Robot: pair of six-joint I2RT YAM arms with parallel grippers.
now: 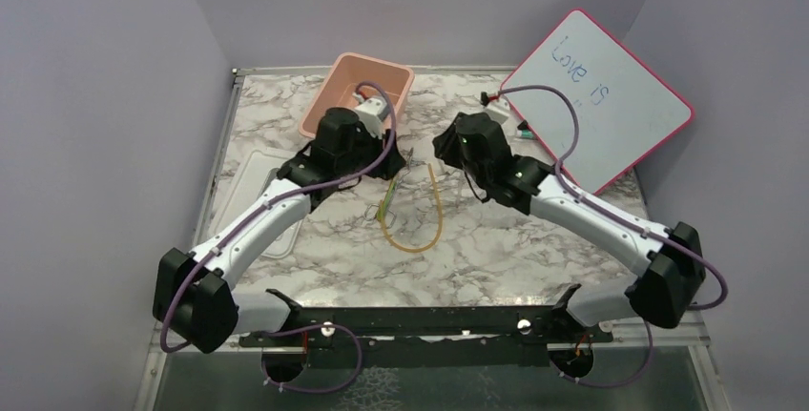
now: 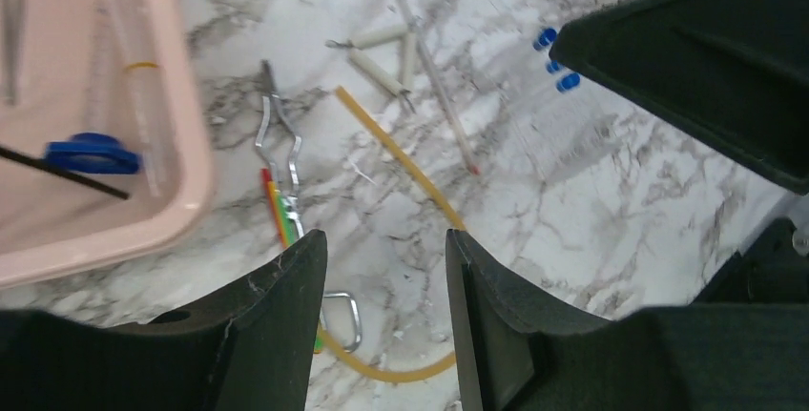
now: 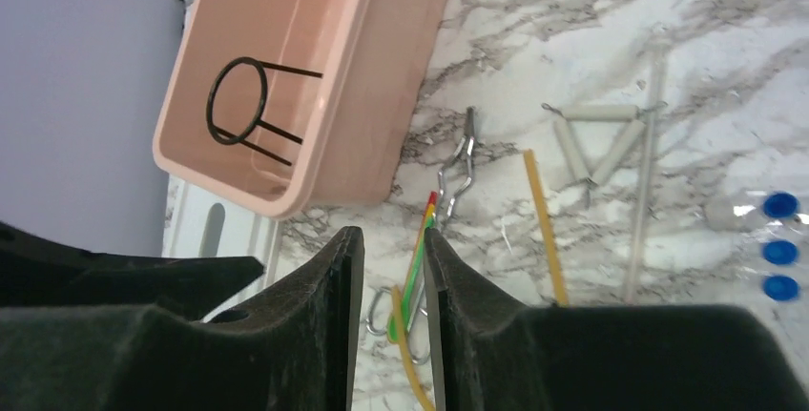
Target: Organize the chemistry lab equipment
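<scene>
1. Amber rubber tube [image 3: 544, 230] lay in a U on the marble table [image 1: 496, 258], mid-table between the two arms.
2. Green-handled tool [image 3: 414, 263] lay just beside the tube's left leg, alongside the thin metal tongs [image 3: 458, 168]. The tongs' loop handles were at the tool's near end.
3. Black wire ring [image 3: 286, 69] sat inside the pink tub [image 3: 382, 77], at the far side of the table, left of centre.
4. Clear tubes with blue caps [image 3: 780, 252] were grouped on the table, well right of the tube.
5. A white-sleeved wire triangle [image 3: 596, 113] and a thin clear rod [image 3: 649, 163] lay between the tube and the blue-capped tubes.
6. Left gripper [image 2: 386, 316] hung above the table next to the tub. Its jaws stood well apart with nothing between them.
7. Right gripper [image 3: 393, 325] hung over the far end of the tube. Its jaws were parted by a narrow gap and gripped nothing; the green tool showed through the gap, down on the table.
8. Red-framed whiteboard [image 1: 611, 96] leaned at the far right.
</scene>
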